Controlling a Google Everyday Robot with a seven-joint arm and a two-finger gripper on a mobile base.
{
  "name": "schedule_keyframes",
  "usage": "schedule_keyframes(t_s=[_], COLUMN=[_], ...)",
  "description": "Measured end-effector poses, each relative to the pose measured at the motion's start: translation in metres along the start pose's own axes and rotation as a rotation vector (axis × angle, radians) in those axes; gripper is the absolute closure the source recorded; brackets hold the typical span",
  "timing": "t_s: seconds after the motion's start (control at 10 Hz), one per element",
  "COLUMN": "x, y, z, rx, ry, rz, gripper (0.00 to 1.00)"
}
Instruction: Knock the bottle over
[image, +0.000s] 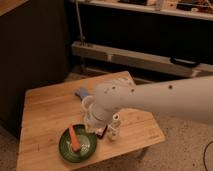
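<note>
Table (45, 110): light wood, set at an angle, with the floor showing past its front and right edges.
Plate (62, 148): green and round, near the table's front edge, left of the other small things.
Orange piece (74, 138): long and thin, lying in the plate and pointing roughly front to back.
Blue thing (81, 92): flat on the wood behind the plate, partly hidden by the arm.
Cup (88, 104): pale and rounded, between the blue thing and the plate, right against the arm.
Gripper (93, 123): low over the table at the plate's right rim, left of the bottle; whether it is clenched or released cannot be told.
Carton (102, 132): white and red, low on the table, between the gripper and the bottle.
Bottle (115, 126): small and white, standing upright with its cap up, just right of the carton, on the front right part of the table.
Arm (165, 100): thick and white, reaching in from the right edge and bending down above the bottle.
</note>
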Motion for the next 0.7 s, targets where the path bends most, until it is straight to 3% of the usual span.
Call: schedule_keyframes(t_s=[0.2, 0.5, 0.7], x=[0.019, 0.036, 0.027], y=[-0.031, -0.092, -0.124], z=[-0.011, -0.020, -0.019], rx=[0.051, 0.060, 0.085], ry=[-0.039, -0.101, -0.113], rz=[0.069, 0.140, 0.185], gripper=[1.00, 1.00, 1.00])
